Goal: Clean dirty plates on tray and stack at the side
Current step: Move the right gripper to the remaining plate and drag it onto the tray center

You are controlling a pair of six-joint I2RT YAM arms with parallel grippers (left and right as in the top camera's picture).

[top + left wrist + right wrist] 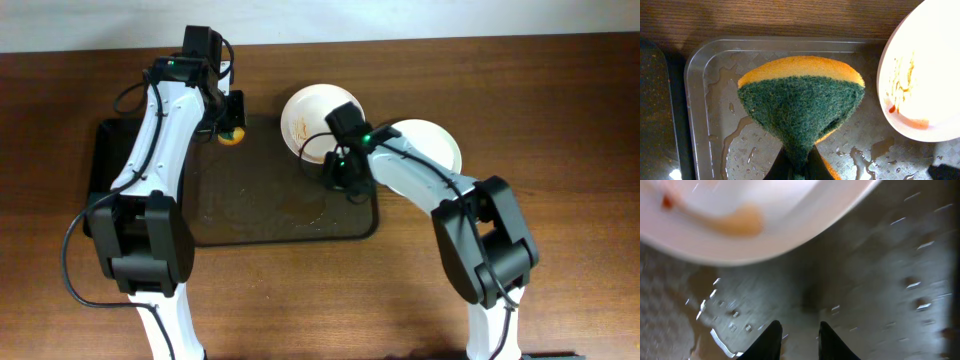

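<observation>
The dark brown tray (240, 225) lies wet at mid-table. A white plate with orange-red smears (305, 118) rests at the tray's far right corner; it also shows in the left wrist view (930, 75) and the right wrist view (740, 225). A second white plate (435, 142) sits on the table to the right, partly hidden by my right arm. I see no third plate. My left gripper (232, 132) is shut on a green-and-yellow sponge (800, 100) above the tray's far left part (705, 100). My right gripper (345, 178) is open and empty (800, 337), just in front of the smeared plate's rim.
A smaller black tray (100, 160) lies left of the brown tray, under my left arm, and shows in the left wrist view (655, 110). Water puddles and drops (865, 155) cover the brown tray's floor. Bare wooden table surrounds the trays.
</observation>
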